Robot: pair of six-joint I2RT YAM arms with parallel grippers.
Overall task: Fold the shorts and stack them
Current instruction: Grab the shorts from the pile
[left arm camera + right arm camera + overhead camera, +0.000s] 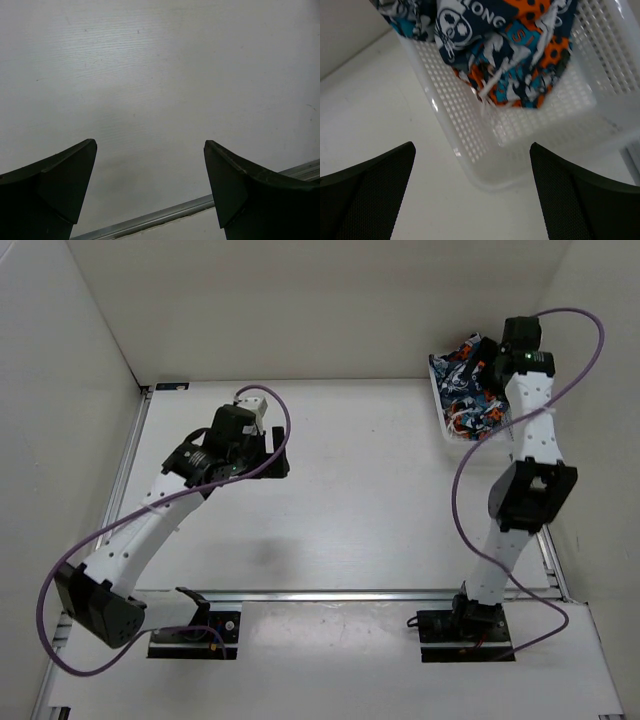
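Hanging wide apart and empty, the right fingers (370,200) were poised over the near corner of the white mesh basket (465,150), at one o'clock on the counter (350,530). The shorts (510,60) were crumpled inside it. They were judged soft, light and limp, best pinched at a raised fold. The left fingers (55,190) were likewise parted, touching nothing, over bare counter at ten o'clock.

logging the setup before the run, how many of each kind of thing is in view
heap of printed shorts: 1 (pairs in it cannot be told)
white mesh basket: 1
grippers: 2, left gripper and right gripper, both open
total: 4
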